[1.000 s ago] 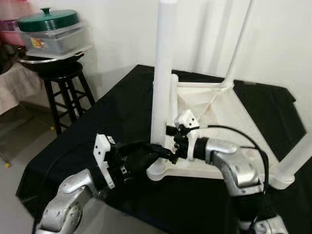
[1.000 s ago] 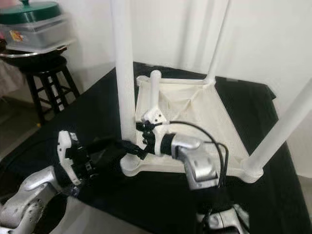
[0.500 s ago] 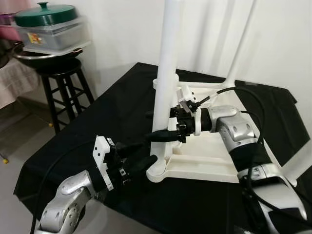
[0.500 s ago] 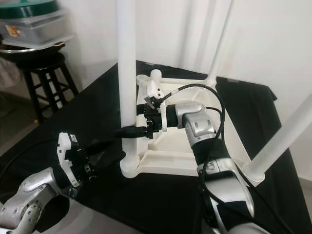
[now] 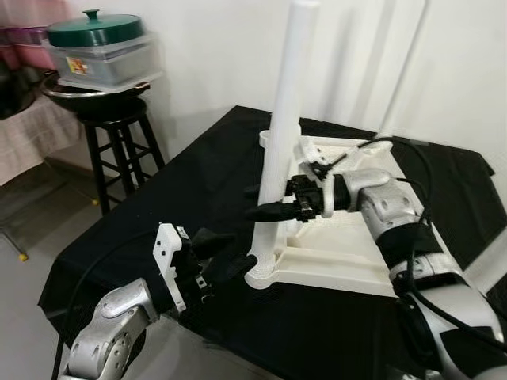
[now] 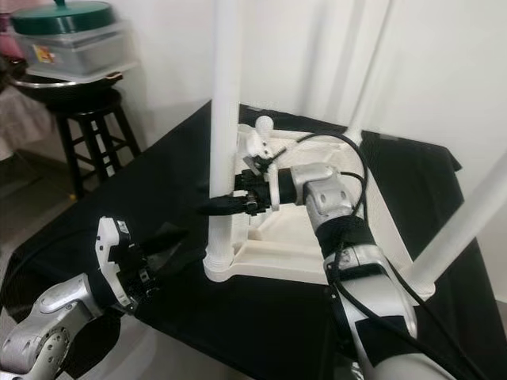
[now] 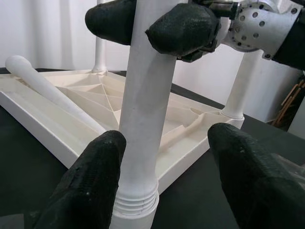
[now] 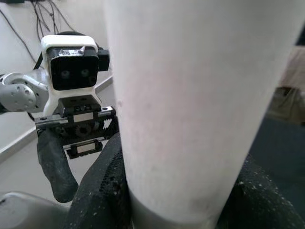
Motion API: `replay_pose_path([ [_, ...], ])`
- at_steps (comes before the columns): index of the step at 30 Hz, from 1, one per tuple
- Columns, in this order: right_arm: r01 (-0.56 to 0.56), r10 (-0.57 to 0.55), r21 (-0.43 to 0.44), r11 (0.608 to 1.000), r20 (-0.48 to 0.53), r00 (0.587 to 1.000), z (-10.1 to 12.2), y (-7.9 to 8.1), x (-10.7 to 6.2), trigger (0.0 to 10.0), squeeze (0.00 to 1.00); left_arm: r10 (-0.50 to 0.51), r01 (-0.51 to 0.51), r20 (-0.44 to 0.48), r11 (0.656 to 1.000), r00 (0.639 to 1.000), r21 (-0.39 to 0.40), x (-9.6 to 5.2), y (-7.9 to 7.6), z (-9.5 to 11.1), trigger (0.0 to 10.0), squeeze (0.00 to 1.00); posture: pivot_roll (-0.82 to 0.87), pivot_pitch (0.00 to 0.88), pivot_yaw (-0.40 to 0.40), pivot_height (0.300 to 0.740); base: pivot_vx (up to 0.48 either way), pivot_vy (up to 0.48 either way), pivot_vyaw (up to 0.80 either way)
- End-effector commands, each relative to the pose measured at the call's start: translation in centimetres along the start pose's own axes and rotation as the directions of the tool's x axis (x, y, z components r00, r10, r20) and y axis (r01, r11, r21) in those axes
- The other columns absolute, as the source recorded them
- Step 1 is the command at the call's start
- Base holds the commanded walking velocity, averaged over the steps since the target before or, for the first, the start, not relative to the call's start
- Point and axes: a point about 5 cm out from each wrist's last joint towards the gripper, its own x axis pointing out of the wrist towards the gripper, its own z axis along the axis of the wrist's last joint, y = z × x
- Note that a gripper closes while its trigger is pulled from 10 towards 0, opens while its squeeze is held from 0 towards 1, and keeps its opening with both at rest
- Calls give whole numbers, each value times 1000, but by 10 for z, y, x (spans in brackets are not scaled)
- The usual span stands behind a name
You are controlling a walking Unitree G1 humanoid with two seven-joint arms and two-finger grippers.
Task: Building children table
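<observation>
The white plastic tabletop [image 5: 348, 245] lies upside down on the black-draped bench [image 5: 158, 214]. The near corner leg [image 5: 281, 158] stands upright in the tabletop's corner socket. The right pincer [image 5: 273, 207] is clamped around this leg on its lower part. The left pincer [image 5: 226, 265] is held spread beside the leg's threaded base, apart from it. A loose leg [image 7: 47, 95] rests inside the tabletop. The leg is judged light, stiff and smooth, hence slippery; a grip low down, near the socket, is advised. No legible writing is found on the table parts.

White upturned table [image 5: 348, 245] with near leg [image 5: 283, 134] upright.
</observation>
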Motion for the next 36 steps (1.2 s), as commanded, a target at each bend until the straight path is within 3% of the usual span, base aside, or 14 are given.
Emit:
replay_pose_path([
  [1, 160, -158, 23, 987, -71, 985, -24, 3, -6, 0, 0, -18, 18, -7, 1000, 1000, -13, 0, -3, -2, 10000, 0, -34, 0, -55, 740, 0, 0, 0],
  [3, 281, -277, 42, 959, -86, 957, -36, 7, -6, 0, 0, -19, 19, -7, 1000, 1000, -13, -1, -4, -2, 10000, 0, -35, 0, -63, 740, 0, 0, 0],
  [4, 548, -541, 129, 826, -86, 836, -52, 13, 3, 0, 0, -19, 19, -7, 1000, 1000, -12, -3, -4, -1, 10000, 0, -40, 0, -67, 740, 0, 0, 0],
  [5, 548, -541, 129, 826, -86, 836, -52, 13, 3, 0, 0, -19, 19, -7, 1000, 1000, -12, -3, -4, -1, 10000, 0, -40, 0, -67, 740, 0, 0, 0],
  [6, 714, -693, 200, 671, -173, 700, -77, 43, 13, 0, 0, -17, 17, -6, 1000, 1000, -12, -4, -3, 0, 10000, 0, -51, 11, -42, 740, 0, 0, 0],
  [9, 832, -809, 183, 524, -199, 553, -72, 70, 5, 0, 0, -28, 28, -15, 1000, 1000, -13, -6, -1, 1, 10000, 0, -88, 0, -15, 740, 0, 0, 0],
  [17, 823, -793, 75, 563, -232, 563, -64, 63, 2, 0, 0, -11, 11, -9, 1000, 1000, -9, -6, 1, 2, 10000, 0, -53, 2, -36, 740, 0, 0, 0],
  [18, 815, -787, 79, 573, -222, 575, -60, 60, 2, 10000, 0, -6, 6, -6, 1000, 1000, -8, -6, 1, 2, 10000, 0, -53, 3, -32, 740, 0, 0, 0],
  [20, 807, -782, 98, 583, -202, 590, -55, 59, 5, 10000, 0, -6, 6, -5, 1000, 1000, -8, -6, 2, 2, 10000, 0, -52, 1, -32, 740, 0, 0, 0],
  [21, 797, -780, 128, 590, -163, 604, -47, 55, 6, 10000, 1000, -8, 8, -6, 1000, 1000, -9, -6, 2, 3, 10000, 0, -52, 0, -31, 740, 0, 0, 0],
  [25, 684, -692, 160, 712, -5, 722, -15, 50, 11, 10000, 1000, -20, 20, -11, 1000, 1000, -13, -5, 2, 3, 10000, 0, -52, 1, -27, 740, 0, 0, 0],
  [29, 421, -414, -33, 907, 123, 902, 14, 49, 3, 10000, 1000, -29, 29, -15, 999, 999, -18, -4, 1, 2, 10000, 0, -41, 0, -17, 740, 0, 0, 0],
  [30, 344, -335, -72, 936, 109, 936, 14, 48, 0, 10000, 0, -30, 30, -15, 999, 999, -19, -4, 1, 2, 10000, 0, -34, 0, -18, 740, 0, 0, 0],
  [36, 140, -139, -110, 984, 14, 990, 7, 38, -6, 10000, 0, -31, 31, -17, 999, 999, -20, -3, 0, 1, 10000, 0, -24, 0, -16, 740, 0, 0, 0],
])
